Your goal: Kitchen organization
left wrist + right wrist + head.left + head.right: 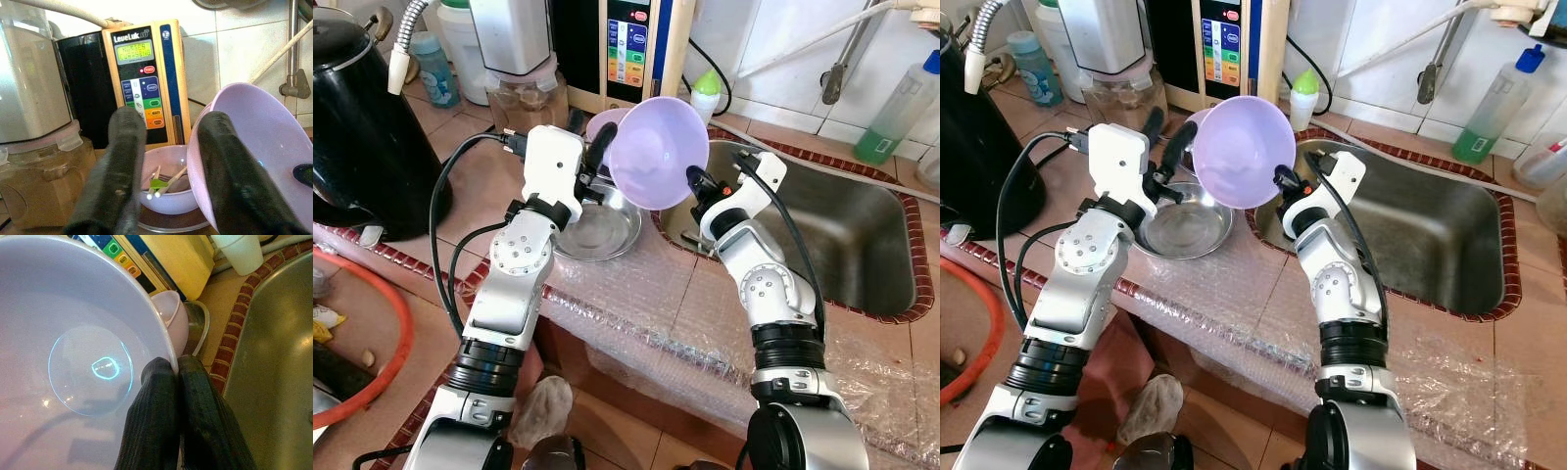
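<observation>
The right gripper [171, 369] pinches the rim of a big purple bowl [658, 153], with its two black fingers shut tight on the edge. The bowl is up in the air, tipped on its side, just over the edge of the sink [862, 245] on the left side. Beside the sink, on the counter, sits a shiny steel bowl [599, 233], and a smaller purple bowl [168, 196] sits right behind it, farther from the sink's near corner. The small one has some sticks or spoons in it. The left gripper [166, 161] is by those bowls with its fingers spread wide, holding nothing, and one finger is very near the big bowl's back. My guess is the robot is carrying the big bowl to the sink, away from the others. To do this well, the right arm should move slowly, because it only holds a thin bit of rim and the bowl could slip or swing. It should turn the bowl flat before putting it down. It should keep clear of the left fingers so they don't bump. The small bowl has things in it, so the sink looks like the better place to set it.
</observation>
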